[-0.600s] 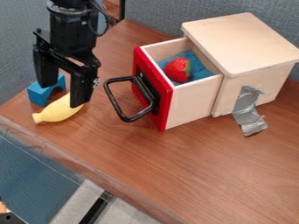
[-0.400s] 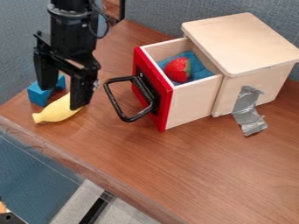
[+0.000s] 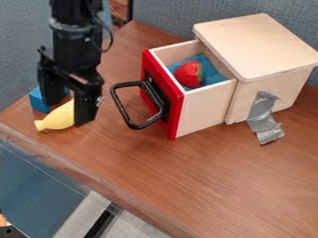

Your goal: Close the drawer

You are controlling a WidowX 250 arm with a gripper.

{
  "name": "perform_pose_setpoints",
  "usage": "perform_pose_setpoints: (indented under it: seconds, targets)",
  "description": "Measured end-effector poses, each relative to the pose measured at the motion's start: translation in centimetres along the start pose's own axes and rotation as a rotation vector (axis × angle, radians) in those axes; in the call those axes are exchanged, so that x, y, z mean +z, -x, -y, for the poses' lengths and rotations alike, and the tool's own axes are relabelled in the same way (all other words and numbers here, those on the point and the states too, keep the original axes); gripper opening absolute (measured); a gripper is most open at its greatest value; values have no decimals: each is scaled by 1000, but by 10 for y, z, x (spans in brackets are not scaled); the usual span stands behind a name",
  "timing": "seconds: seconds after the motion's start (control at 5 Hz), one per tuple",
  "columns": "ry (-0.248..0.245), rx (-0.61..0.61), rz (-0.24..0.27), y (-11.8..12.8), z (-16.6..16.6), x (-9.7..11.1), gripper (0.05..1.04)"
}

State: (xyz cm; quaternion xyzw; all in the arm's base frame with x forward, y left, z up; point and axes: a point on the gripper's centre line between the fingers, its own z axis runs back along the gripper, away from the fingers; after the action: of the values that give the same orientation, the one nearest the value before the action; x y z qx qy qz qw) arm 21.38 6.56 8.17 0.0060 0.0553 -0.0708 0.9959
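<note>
Black pincer (image 3: 67,114), spread wide, has sunk a little while the drawer (image 3: 203,108) stays open.

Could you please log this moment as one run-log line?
red-fronted pale wooden drawer: open | red toy strawberry: inside | black two-finger gripper: jaws open, clear of black looped handle | closing: not done

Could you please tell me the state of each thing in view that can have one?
Drawer: open, pulled partway out of the box.
Gripper: open, holding nothing.
Strawberry: lying in the drawer on blue cloth.
Yellow toy: lying on its side, partly hidden behind the gripper.
Silver tape: stuck to the box's side, lower part crumpled.
</note>
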Motion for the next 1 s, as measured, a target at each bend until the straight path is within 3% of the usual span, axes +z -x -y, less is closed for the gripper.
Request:
perform_pose_setpoints:
  seconds: [0.2,0.6,1.0]
  targets:
    - [-40,-103,-5,-6,-1,-7,1001]
    - [-62,-384,-24,-28,-4,-32,1001]
    - [-108,-400,39,-39,-8,-43,1001]
